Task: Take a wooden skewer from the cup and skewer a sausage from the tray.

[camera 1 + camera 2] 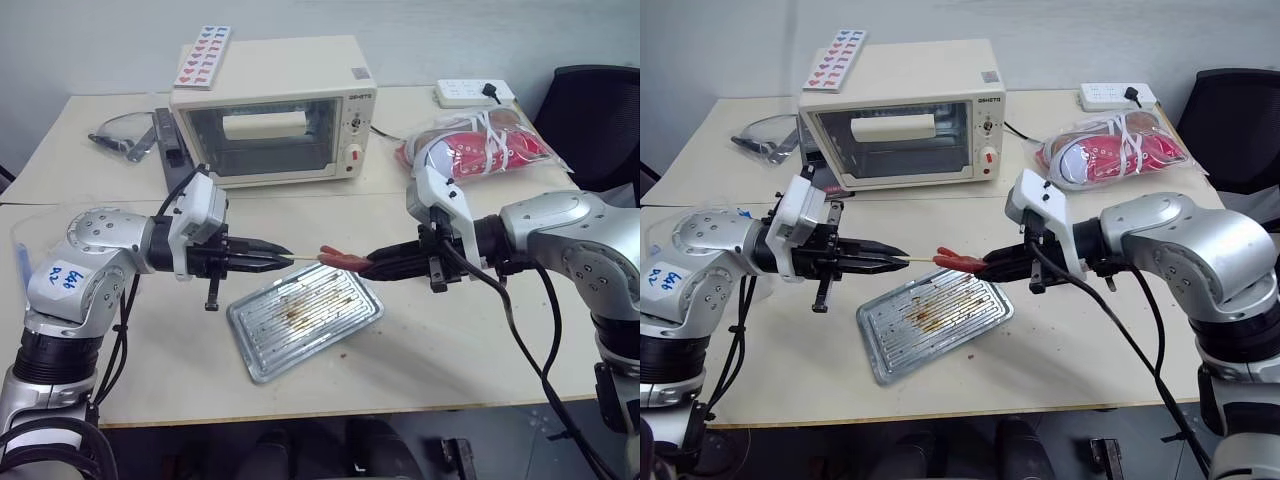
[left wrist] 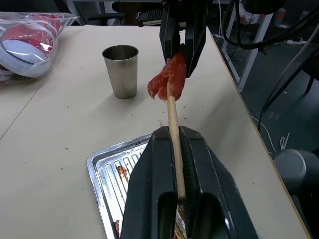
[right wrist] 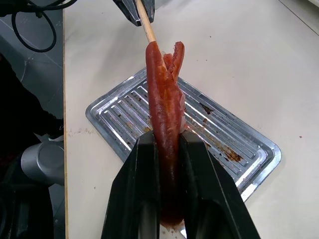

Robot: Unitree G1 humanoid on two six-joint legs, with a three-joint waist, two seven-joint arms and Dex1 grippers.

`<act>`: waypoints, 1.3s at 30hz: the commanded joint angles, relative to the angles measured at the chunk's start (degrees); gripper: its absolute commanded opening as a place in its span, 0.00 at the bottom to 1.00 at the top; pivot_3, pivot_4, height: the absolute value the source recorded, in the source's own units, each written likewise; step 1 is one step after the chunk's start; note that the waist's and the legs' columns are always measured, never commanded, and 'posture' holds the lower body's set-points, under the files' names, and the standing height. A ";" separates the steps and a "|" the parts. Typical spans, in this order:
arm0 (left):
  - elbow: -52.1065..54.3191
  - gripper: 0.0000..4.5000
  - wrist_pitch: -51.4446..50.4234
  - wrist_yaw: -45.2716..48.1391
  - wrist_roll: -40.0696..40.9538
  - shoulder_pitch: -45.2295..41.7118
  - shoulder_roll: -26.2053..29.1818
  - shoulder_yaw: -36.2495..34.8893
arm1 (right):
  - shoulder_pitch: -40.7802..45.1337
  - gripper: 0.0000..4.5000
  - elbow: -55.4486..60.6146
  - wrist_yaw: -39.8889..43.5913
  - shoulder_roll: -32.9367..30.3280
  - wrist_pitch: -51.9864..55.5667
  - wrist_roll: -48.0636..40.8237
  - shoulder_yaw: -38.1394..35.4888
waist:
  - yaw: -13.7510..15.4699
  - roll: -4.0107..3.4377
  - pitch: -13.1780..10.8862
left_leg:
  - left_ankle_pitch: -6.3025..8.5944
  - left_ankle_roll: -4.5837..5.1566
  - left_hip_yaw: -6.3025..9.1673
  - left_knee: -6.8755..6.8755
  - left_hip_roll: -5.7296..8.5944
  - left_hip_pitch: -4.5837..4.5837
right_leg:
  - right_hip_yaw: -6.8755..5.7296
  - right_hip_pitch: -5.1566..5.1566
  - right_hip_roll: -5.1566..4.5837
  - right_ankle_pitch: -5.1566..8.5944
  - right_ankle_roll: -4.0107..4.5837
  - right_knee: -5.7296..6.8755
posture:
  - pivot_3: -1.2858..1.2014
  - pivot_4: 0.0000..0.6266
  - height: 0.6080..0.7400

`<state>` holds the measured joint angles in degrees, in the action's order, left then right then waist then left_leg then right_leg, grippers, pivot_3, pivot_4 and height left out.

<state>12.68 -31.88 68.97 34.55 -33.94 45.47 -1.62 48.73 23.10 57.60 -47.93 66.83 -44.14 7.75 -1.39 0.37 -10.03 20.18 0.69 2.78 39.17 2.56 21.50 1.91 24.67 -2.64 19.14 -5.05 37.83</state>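
My left gripper is shut on the wooden skewer, which points level towards my right arm. My right gripper is shut on the reddish-brown sausage, held lengthwise between its fingers. The skewer's tip is in the sausage's near end, which has split open there. Both hang well above the silver tray, whose ribbed floor carries grease stains. The metal cup stands on the table beyond the tray, on my right arm's side.
A cream toaster oven stands at the back centre with a heart-printed card on top. A bag of red-and-white items and a power strip lie back right. A black chair stands at the far right.
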 commanded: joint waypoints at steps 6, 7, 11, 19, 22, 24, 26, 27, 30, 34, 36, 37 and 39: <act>1.63 0.00 1.16 0.69 -0.33 0.72 1.15 -0.54 | 0.58 0.57 2.63 1.21 -2.13 -3.13 0.13 -1.68 | -0.06 0.00 0.00 | 0.00 0.00 0.00 0.00 0.00 0.00 | 0.00 0.01 0.00 0.00 0.00 0.00 | 0.52 0.24 1.00; 1.83 0.00 1.12 0.66 -0.30 1.35 1.56 -0.99 | 0.62 0.57 2.32 1.31 -2.67 -3.79 0.75 -1.76 | -0.08 0.00 0.00 | 0.00 0.00 0.00 0.00 0.00 0.00 | 0.00 0.01 0.00 0.00 0.00 0.00 | 0.52 0.24 1.00; 3.08 0.00 1.34 -0.67 -0.27 4.91 3.37 -3.95 | 0.99 0.57 0.71 1.93 -4.93 -5.98 2.43 -2.60 | -0.04 0.00 0.00 | 0.00 0.00 0.00 0.00 0.00 0.00 | 0.00 0.00 0.00 0.00 0.00 -0.04 | 0.52 0.24 1.00; 11.51 0.00 2.95 -13.12 -3.25 20.21 2.53 -15.08 | 1.95 0.57 -0.60 1.07 -6.02 -6.98 2.16 -5.65 | 0.00 0.00 0.00 | 0.01 0.00 -0.01 -0.03 -0.02 0.00 | 0.02 0.01 0.00 0.00 0.00 -0.10 | 0.52 0.24 1.00; 15.70 0.00 4.10 -21.32 -6.87 26.58 -0.82 -19.15 | 2.51 0.67 -0.29 -0.02 -4.66 -6.15 0.98 -6.23 | 0.09 0.00 0.00 | 0.01 0.01 -0.02 -0.02 -0.01 -0.01 | 0.04 -0.01 -0.01 0.00 0.00 -0.10 | 0.52 0.24 1.00; 17.84 0.00 4.79 -27.84 -10.17 30.33 -3.90 -22.20 | 2.87 0.79 -0.06 -0.69 -3.74 -7.01 1.35 -5.87 | 0.15 0.00 0.00 | 0.01 0.01 -0.02 -0.01 -0.01 -0.01 | 0.04 0.00 -0.01 0.00 0.00 -0.10 | 0.52 0.24 1.00; 19.37 0.00 4.96 -33.02 -12.67 32.71 -6.36 -24.50 | 3.36 0.90 -0.30 -1.23 -2.84 -7.55 1.75 -5.60 | 0.21 0.01 0.01 | 0.01 0.01 -0.02 -0.02 -0.02 -0.01 | 0.03 0.00 0.00 0.00 0.00 -0.12 | 0.52 0.24 1.00; 20.11 0.00 5.06 -36.14 -14.19 33.94 -7.97 -26.18 | 3.84 0.96 -0.66 -1.39 -2.26 -7.82 1.87 -5.42 | 0.26 0.01 0.01 | 0.01 0.01 -0.03 -0.02 -0.01 -0.01 | 0.04 0.01 0.00 0.00 0.00 -0.11 | 0.52 0.24 1.00; 21.61 0.00 4.87 -42.56 -16.91 36.66 -11.37 -29.94 | 4.88 0.96 -1.56 -1.22 -1.15 -8.50 2.21 -4.94 | 0.34 0.01 0.01 | 0.01 0.01 -0.05 -0.01 -0.01 -0.01 | 0.06 0.01 0.00 0.00 0.00 -0.10 | 0.52 0.24 1.00; 22.72 0.00 5.09 -50.96 -20.21 40.45 -16.71 -36.76 | 6.31 0.96 -2.84 -0.04 0.17 -9.52 2.43 -3.95 | 0.73 0.08 0.05 | 0.01 0.01 -0.06 -0.01 -0.01 -0.01 | 0.06 0.01 0.00 0.00 0.00 -0.12 | 0.52 0.24 1.00; 23.71 0.00 5.12 -52.72 -20.37 41.96 -18.36 -38.74 | 6.77 0.96 -3.27 0.43 0.57 -9.83 2.59 -3.55 | 1.21 0.09 0.05 | 0.01 0.01 -0.06 -0.01 -0.01 -0.01 | 0.05 0.00 0.00 0.00 0.00 -0.13 | 0.52 0.24 1.00; 24.32 0.00 5.33 -53.34 -20.47 43.06 -19.16 -39.61 | 7.02 0.96 -3.54 0.66 0.81 -10.01 2.77 -3.29 | 1.35 0.10 0.06 | 0.01 0.01 -0.06 -0.01 -0.01 -0.01 | 0.05 0.00 0.00 0.00 0.00 -0.13 | 0.52 0.24 1.00; 24.36 0.00 5.62 -55.57 -21.51 44.64 -20.67 -41.16 | 7.68 0.96 -4.54 1.29 1.65 -10.66 3.32 -2.45 | 1.44 0.11 0.06 | 0.01 0.01 -0.06 0.00 -0.01 -0.02 | 0.05 -0.01 -0.01 0.00 0.00 -0.13 | 0.52 0.24 1.00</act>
<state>34.60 -27.61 15.70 14.12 10.04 25.20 -40.09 54.71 18.48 58.15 -46.67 57.60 -41.46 5.41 0.04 0.48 -9.97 20.20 0.70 2.71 39.17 2.55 21.48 1.96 24.66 -2.65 19.14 -5.05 37.68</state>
